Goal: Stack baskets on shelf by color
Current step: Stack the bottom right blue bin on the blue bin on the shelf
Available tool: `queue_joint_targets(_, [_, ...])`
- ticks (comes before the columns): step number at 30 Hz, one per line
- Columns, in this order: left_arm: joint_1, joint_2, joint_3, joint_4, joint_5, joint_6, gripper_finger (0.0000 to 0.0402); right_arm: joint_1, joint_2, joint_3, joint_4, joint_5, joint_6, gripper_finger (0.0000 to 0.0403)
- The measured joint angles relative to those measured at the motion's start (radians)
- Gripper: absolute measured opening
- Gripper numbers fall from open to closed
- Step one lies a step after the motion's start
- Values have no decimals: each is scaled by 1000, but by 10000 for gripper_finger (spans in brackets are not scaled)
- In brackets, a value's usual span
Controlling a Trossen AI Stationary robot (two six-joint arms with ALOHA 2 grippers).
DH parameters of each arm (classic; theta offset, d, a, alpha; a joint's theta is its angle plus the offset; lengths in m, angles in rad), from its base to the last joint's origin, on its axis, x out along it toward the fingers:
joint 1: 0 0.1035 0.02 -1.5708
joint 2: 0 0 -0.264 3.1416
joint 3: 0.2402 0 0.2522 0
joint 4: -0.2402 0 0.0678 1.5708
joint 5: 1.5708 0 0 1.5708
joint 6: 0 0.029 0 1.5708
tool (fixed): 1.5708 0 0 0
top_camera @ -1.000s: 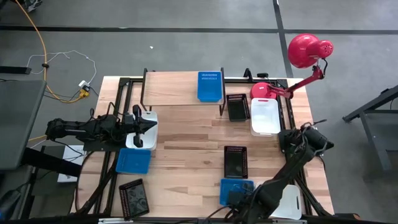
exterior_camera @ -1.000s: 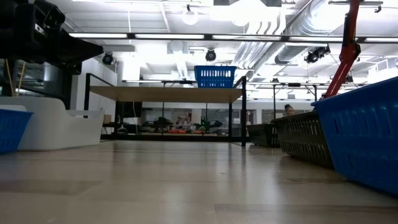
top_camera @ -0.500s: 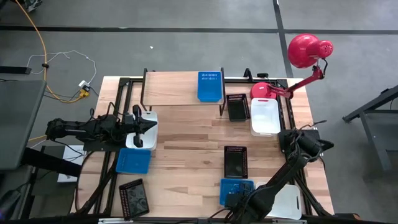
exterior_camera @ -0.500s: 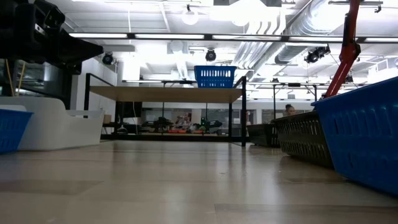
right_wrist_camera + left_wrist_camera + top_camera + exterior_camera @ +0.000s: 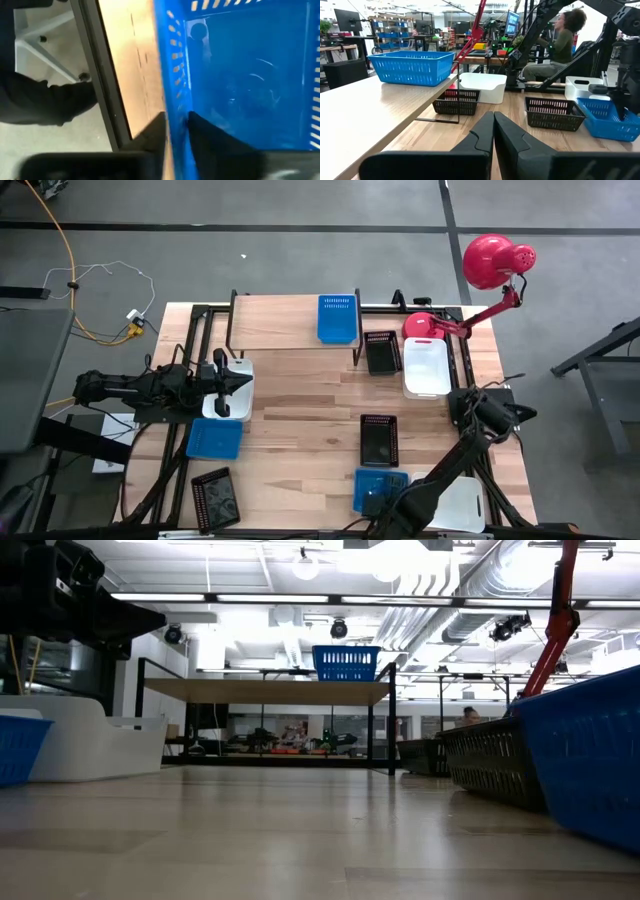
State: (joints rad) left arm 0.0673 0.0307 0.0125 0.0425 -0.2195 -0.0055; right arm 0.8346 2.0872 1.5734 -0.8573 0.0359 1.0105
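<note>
Right pincer [image 5: 175, 131] astride slotted blue basket [image 5: 240, 75] wall

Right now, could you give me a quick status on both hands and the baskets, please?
Right hand shut on blue basket's wall, near table edge. Left hand shut, idle over white basket. One blue basket on shelf. Nothing blocking.

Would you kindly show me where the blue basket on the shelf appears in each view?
High: blue basket on the shelf's right end.
Low: centre, on the shelf top.
Left wrist: upper left.
Right wrist: not in it.
Shared landmark: the red lamp arm.
</note>
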Motion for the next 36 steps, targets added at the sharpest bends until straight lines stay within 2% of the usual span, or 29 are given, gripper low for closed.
queue_joint_targets(2, [0, 0, 0, 0, 0, -1, 1, -7, -1, 0, -4, -17, -2, 15])
queue_joint_targets(7, [0, 0, 0, 0, 0, 0, 1, -29, -24, 29, -15, -72, -43, 11])
queue_joint_targets(12, [0, 0, 0, 0, 0, 0, 1, -66, -69, 153, -24, -46, -141, 4])
queue_joint_targets(17, [0, 0, 0, 0, 0, -1, 1, -126, -70, 355, -23, 141, -371, 1])
queue_joint_targets(23, [0, 0, 0, 0, 0, 0, 1, -206, -71, 549, -68, 346, -844, 0])
queue_joint_targets(27, [0, 0, 0, 0, 0, 0, 1, -257, -71, 618, -190, 543, -1202, 0])
queue_joint_targets(30, [0, 0, 0, 0, 0, -1, 1, -305, -71, 638, -328, 696, -1337, 0])
queue_joint_targets(32, [0, 0, 0, 0, 0, 0, 1, -350, -71, 640, -433, 741, -1388, 0])
queue_joint_targets(36, [0, 0, 0, 0, 0, 0, 1, -454, -71, 640, -649, 742, -1508, 0])
